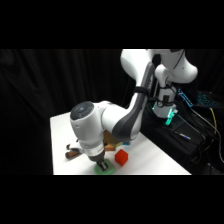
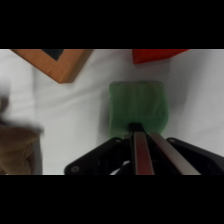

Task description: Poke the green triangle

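a white table (image 1: 150,160) against a dark curtain. a red cube (image 1: 121,158) sits on it near the front edge. a wooden block (image 2: 55,62) with a dark hollow lies nearby. black equipment with cables (image 1: 200,125) stands at right.

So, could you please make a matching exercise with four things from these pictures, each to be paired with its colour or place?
Things:
1. green triangle
2. red cube
3. wooden frame
4. gripper

Descriptions:
a. orange-brown, at the top left of the wrist view
b. light green, directly under the fingers
c. red, just beside the green block
d. black linkage, fingertips down on the green block

Pairs: 1-b, 2-c, 3-a, 4-d
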Robot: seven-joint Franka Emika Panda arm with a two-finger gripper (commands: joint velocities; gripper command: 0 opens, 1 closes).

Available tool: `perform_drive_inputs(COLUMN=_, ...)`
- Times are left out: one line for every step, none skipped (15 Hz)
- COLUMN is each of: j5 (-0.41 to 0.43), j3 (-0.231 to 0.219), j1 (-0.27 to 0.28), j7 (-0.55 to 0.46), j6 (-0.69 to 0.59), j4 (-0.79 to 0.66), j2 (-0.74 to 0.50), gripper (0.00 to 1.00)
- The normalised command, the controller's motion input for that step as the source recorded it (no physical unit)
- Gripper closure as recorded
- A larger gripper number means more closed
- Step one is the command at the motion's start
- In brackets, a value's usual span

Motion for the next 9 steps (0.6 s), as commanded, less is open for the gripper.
perform_drive_inputs(j5=0.105, j3=-0.011, j1=-0.014, j7=-0.12, j6=-0.13, j4=0.33, j2=0.27, gripper=1.00)
perform_drive_inputs(j5=0.098, j3=-0.019, j1=-0.003, j7=-0.10, j6=-0.14, j4=0.31, j2=0.24, gripper=1.00)
perform_drive_inputs(j5=0.100, j3=-0.015, j1=-0.004, j7=-0.10, j6=-0.16, j4=0.29, j2=0.21, gripper=1.00)
perform_drive_inputs(j5=0.114, j3=0.000, j1=-0.011, j7=-0.11, j6=-0.16, j4=0.25, j2=0.17, gripper=1.00)
perform_drive_inputs(j5=0.124, j3=0.024, j1=-0.019, j7=-0.13, j6=-0.15, j4=0.15, j2=0.07, gripper=1.00)
perform_drive_inputs(j5=0.099, j3=0.003, j1=0.011, j7=-0.08, j6=-0.16, j4=0.06, j2=-0.05, gripper=1.00)
perform_drive_inputs(j5=0.109, j3=-0.002, j1=0.027, j7=-0.02, j6=-0.22, j4=-0.02, j2=-0.17, gripper=1.00)
perform_drive_inputs(j5=0.141, j3=0.023, j1=0.022, j7=-0.01, j6=-0.24, j4=-0.09, j2=-0.28, gripper=1.00)
perform_drive_inputs(j5=0.154, j3=0.043, j1=0.010, j7=-0.03, j6=-0.20, j4=-0.16, j2=-0.38, gripper=1.00)
